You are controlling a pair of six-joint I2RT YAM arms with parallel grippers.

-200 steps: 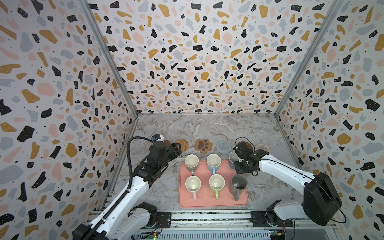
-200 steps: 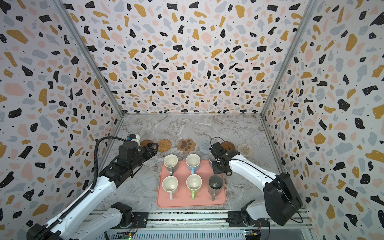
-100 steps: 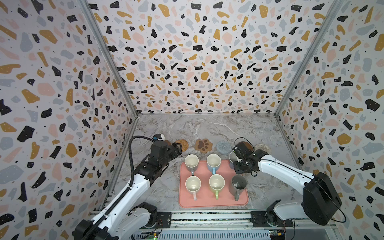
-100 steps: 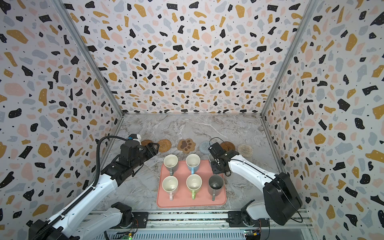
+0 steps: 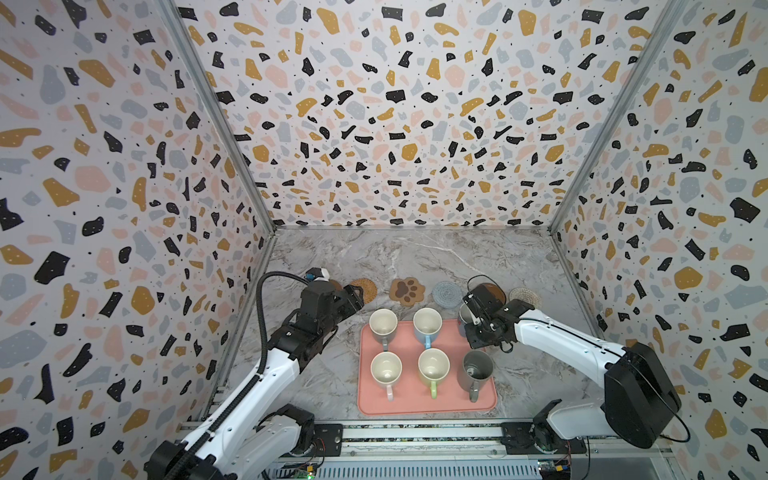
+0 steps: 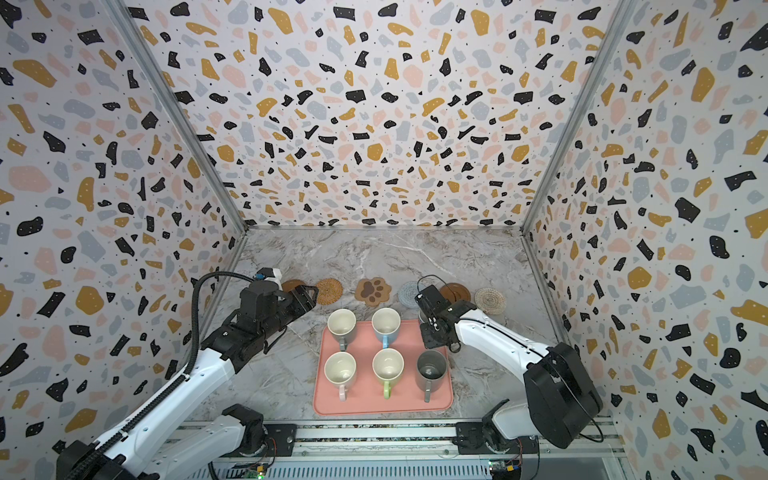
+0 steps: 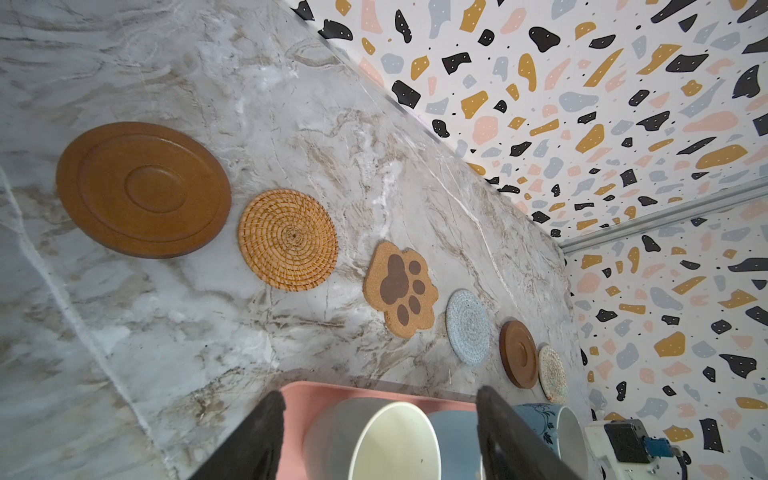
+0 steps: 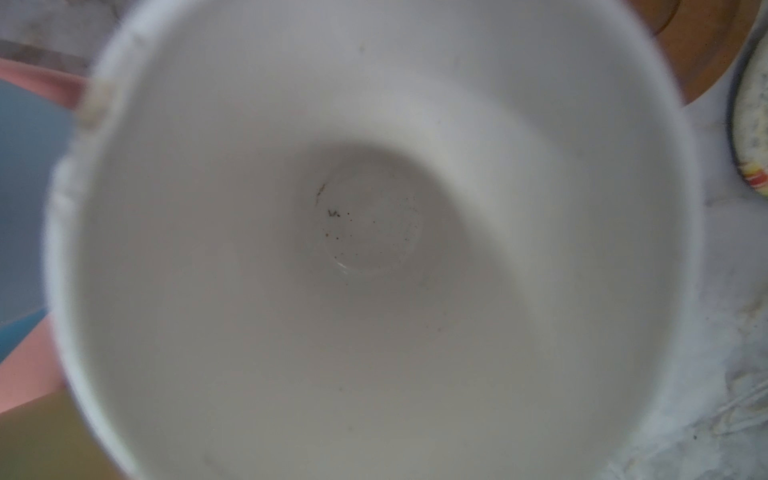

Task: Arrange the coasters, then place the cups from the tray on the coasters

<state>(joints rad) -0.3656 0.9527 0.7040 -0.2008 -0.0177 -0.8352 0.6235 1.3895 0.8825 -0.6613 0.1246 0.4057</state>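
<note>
Right claw grips a mug, mostly hidden beneath it; left claw gapes beside the tray, far left.

Tray salmon pink. Mugs on it, top view: grey-beige mug upper left, lt blue mug beside it, pink mug lower left, lt green mug mid, all cream inside. Dk grey mug lower right, grey inside. Swirl-print mug: lt blue w/ darker swirls, white inside.

Left wrist view: brown disc w/ ring grooves, rattan mat tan-orange, paw mat tan w/ dk brown print, crochet mat grey-blue, 2nd brown disc, cream mat speckled.

Desk grey-white marble, brown veins. Walls white terrazzo: black, mustard, pink, grey-blue blotches.
</note>
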